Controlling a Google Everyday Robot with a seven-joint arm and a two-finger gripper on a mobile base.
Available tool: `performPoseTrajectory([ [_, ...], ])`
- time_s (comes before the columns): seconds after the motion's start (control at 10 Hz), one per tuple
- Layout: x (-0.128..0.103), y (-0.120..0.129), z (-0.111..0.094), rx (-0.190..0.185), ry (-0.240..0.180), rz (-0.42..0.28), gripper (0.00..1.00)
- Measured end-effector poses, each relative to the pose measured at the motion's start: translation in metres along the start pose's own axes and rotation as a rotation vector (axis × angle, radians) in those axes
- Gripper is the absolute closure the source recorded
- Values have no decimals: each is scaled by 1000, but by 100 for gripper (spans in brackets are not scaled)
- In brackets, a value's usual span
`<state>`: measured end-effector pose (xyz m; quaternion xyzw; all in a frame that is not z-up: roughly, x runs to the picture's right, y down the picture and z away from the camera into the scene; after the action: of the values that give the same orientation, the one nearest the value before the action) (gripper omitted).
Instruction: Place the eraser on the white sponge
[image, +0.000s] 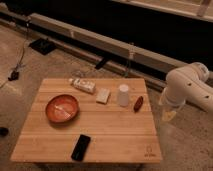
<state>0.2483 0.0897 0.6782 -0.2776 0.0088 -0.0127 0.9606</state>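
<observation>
On the light wooden slatted surface (115, 131), furthest left, sits a round orange-red bowl (62, 108) with something pale lying in it. Just right of it and nearer the front edge lies the eraser (81, 147), a flat black rectangular block with rounded corners, flat on the wood, slightly angled and touching nothing. Toward the back edge is a long white printed packet (83, 85). Right of that is the white sponge (103, 95), a small plain cream-white squarish block with nothing on top of it. It lies well apart from the eraser, which is nearer the front and a little to the left. Next come an upright white cup (123, 95), close beside the sponge, and a small reddish-brown oblong thing (138, 103). Beyond the right edge of the surface, the robot's bulky white arm (190, 89) hangs over the floor. Its pale hand (168, 115) points downward, level with the cup's row, holding nothing and touching nothing. Whether the hand is apart or together cannot be told. By my reading the task is at its very start: no step has been done, and reaching the eraser, grasping it, carrying it back and right, and setting it on the sponge all remain.
</observation>
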Motion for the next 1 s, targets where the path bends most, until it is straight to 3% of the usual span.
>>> performPoseTrajectory([
  [0.1,-2,-1,-2,0,3,-8,81],
  [0.4,-11,-3,-8,-1,10,-44,82],
  [0.8,-80,-27,-20,10,7,-161,82],
  [1.0,-109,-26,-20,5,21,-227,82],
])
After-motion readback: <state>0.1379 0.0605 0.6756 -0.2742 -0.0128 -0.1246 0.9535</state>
